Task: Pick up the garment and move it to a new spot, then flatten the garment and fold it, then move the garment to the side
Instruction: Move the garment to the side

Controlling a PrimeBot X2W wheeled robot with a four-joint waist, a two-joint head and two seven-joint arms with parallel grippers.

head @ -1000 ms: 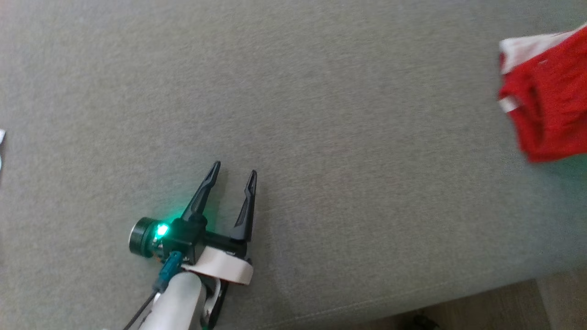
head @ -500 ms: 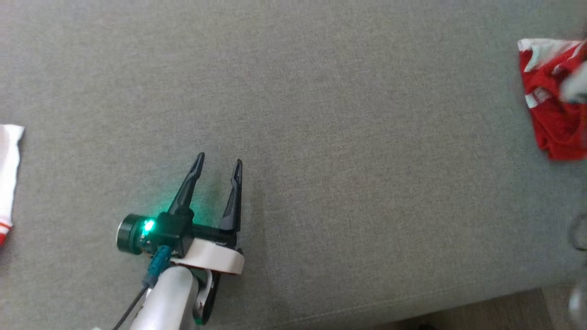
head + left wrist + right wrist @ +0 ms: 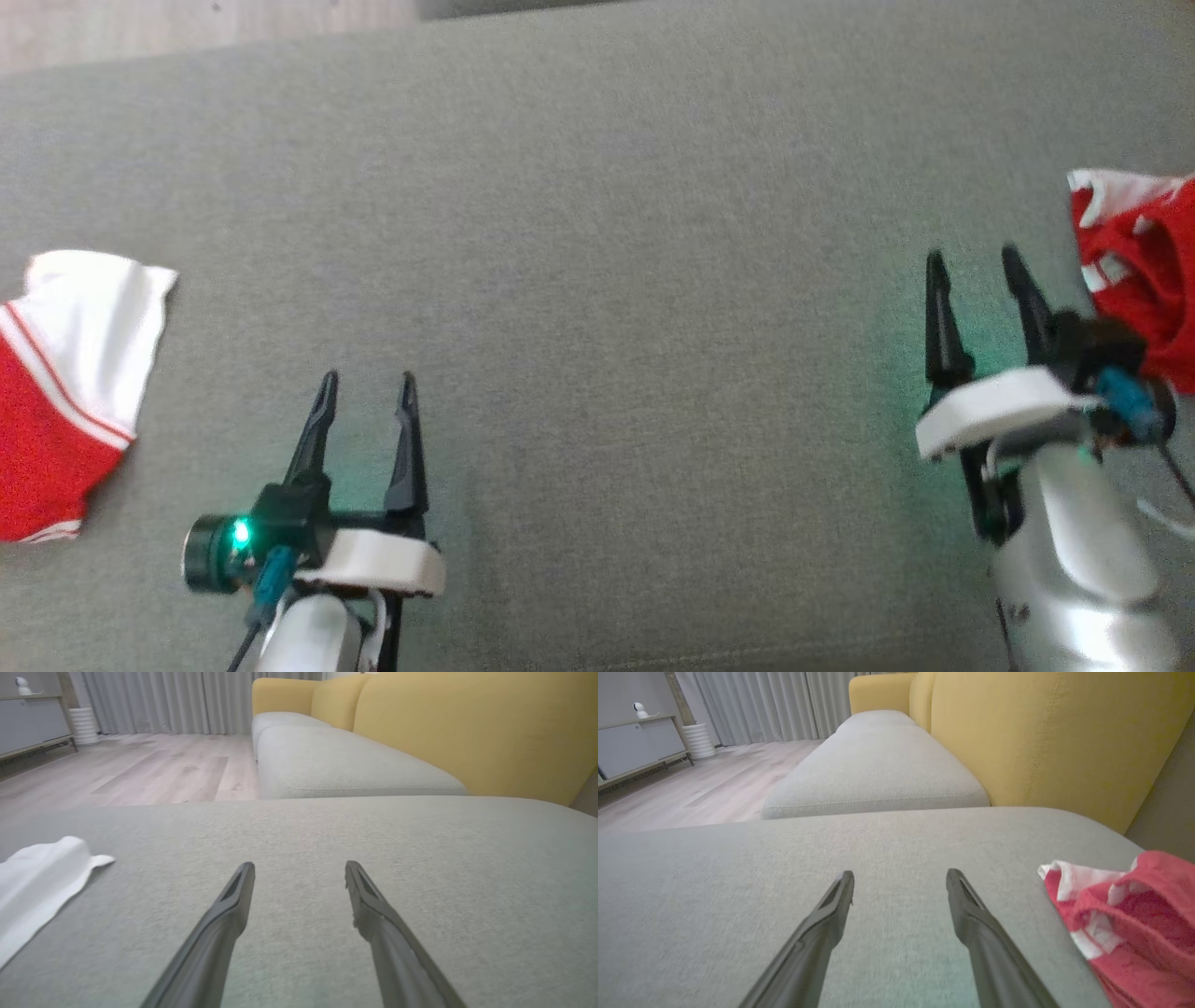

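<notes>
Garment (image 3: 1144, 280), red with white trim, lies crumpled at the right edge of the grey cushion (image 3: 597, 280) in the head view, just beside the right gripper (image 3: 971, 254), whose fingers stand spread. The left gripper (image 3: 367, 378) is spread too, with a red-and-white cloth (image 3: 65, 373) lying flat at the far left. The left wrist view shows parted fingers over the cushion, with the cloth's white part to their left. The right wrist view shows parted fingers, with the garment to their right and clear of them.
</notes>
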